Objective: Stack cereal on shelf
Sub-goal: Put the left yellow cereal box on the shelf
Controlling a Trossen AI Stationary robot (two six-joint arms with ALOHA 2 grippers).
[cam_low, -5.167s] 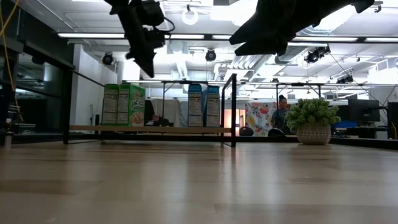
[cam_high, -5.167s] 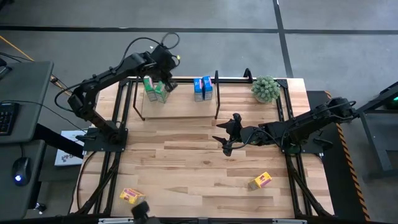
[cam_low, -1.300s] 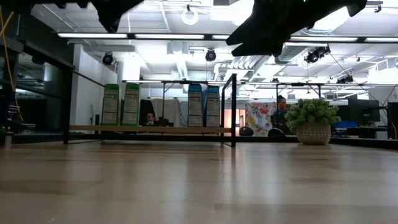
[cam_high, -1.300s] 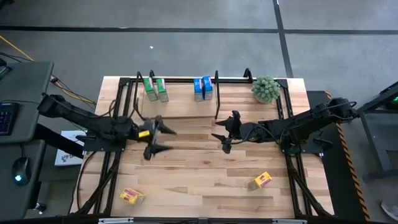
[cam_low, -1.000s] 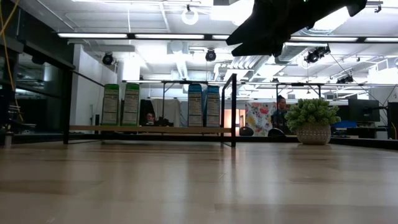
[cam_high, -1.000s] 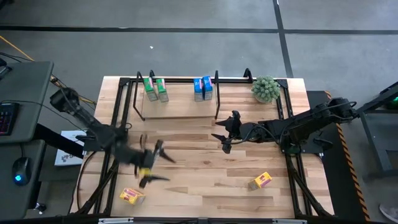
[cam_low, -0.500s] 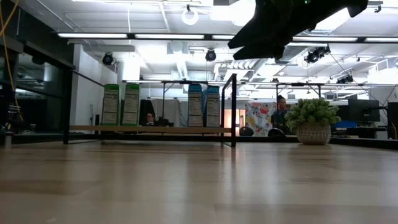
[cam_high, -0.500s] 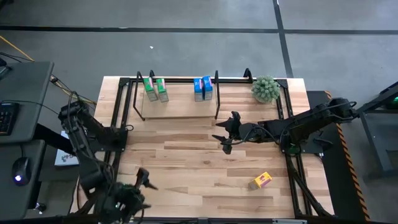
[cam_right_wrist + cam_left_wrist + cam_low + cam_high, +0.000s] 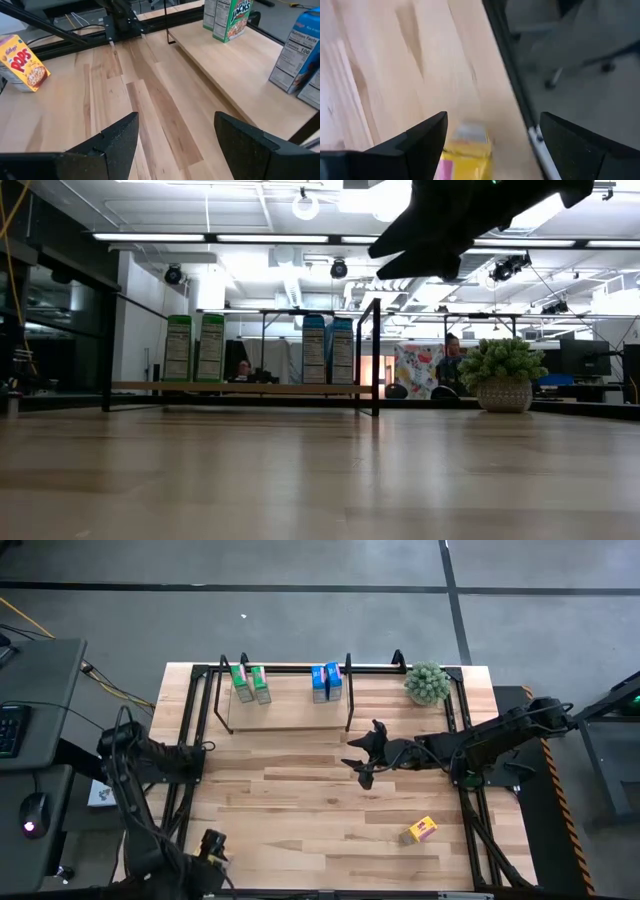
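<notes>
Pale plank tabletop (image 9: 300, 790) fills the overhead view, framed by black tubing, with grey floor all round. Along its far edge stands the shelf (image 9: 290, 715), a low black rack with a light board. On that board we see two green boxes (image 9: 250, 683) upright side by side toward the left, and two blue boxes (image 9: 326, 682) upright together nearer the rack's right post. From table level the same four stand in a row on the board, green pair (image 9: 196, 348) left, blue pair (image 9: 327, 350) right. A plant (image 9: 427, 683) sits at the far right corner, beside the rack.

Our left gripper (image 9: 212, 847) is down at the near left corner of the table, close to the edge. Its wrist camera shows the fingers (image 9: 427, 137) spread wide with nothing between them, and a yellow box (image 9: 465, 152) lying on the wood below, near the table's edge (blurred, so we cannot read its face).

Our right gripper (image 9: 362, 755) hangs above the middle of the table, well apart from the rack. Its fingers (image 9: 120, 135) stand wide apart and hold nothing. A second yellow box (image 9: 419, 830) lies near the front right. Through the right wrist camera the first yellow box (image 9: 22, 62) shows at the near left of the table.
</notes>
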